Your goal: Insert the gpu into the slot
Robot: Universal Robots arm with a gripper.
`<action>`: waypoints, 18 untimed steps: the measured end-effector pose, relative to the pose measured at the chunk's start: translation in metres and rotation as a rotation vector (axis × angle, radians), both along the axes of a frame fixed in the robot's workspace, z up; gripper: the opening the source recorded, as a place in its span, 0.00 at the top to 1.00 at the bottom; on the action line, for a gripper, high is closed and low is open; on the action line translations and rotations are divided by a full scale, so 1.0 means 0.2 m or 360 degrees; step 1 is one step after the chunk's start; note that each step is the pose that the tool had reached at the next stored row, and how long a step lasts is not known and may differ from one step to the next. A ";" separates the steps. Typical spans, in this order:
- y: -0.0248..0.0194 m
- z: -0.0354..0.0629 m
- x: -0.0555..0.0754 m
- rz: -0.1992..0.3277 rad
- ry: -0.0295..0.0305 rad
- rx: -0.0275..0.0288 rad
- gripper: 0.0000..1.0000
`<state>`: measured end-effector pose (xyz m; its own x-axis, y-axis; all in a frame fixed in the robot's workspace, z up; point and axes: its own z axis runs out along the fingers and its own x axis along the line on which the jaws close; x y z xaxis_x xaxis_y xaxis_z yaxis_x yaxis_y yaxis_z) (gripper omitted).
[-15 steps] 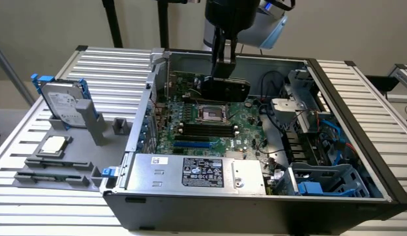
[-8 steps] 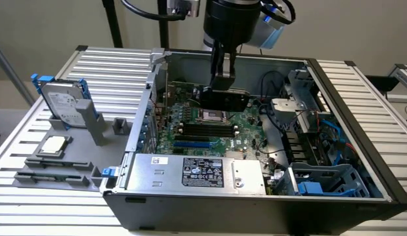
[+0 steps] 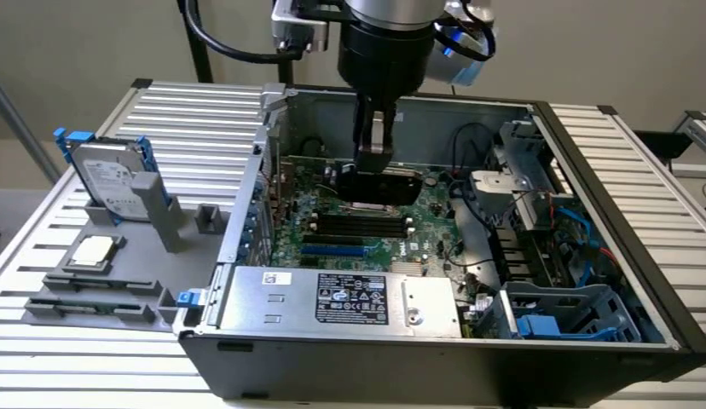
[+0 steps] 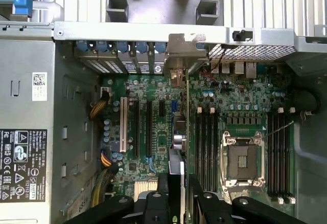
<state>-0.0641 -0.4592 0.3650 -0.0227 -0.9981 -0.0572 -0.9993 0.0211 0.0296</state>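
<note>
Open computer case [image 3: 444, 375]: gripper [image 3: 373, 167] partly closed, clamping gpu [image 3: 383, 187] above motherboard [image 3: 431, 232].

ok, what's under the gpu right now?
Motherboard; black strips show either side of the gpu. The board right beneath it is covered by the card and end effector. Blue slot sits uncovered.

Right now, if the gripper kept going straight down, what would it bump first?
The gripper holds a flat black card, which would land first, probably on the green circuit board beside the black memory strips; depth unclear.
</note>
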 end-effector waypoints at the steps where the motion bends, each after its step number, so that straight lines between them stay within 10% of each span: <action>1: 0.000 -0.010 -0.01 0.0000 -0.00038 0.00003 0.74; 9: 0.000 -0.082 -0.04 0.0000 -0.00275 0.00012 0.74; 18: 0.000 -0.164 -0.06 0.0000 -0.00312 0.00014 0.74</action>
<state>-0.0756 -0.4592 0.3323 -0.0216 -0.9981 -0.0585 -0.9997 0.0210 0.0100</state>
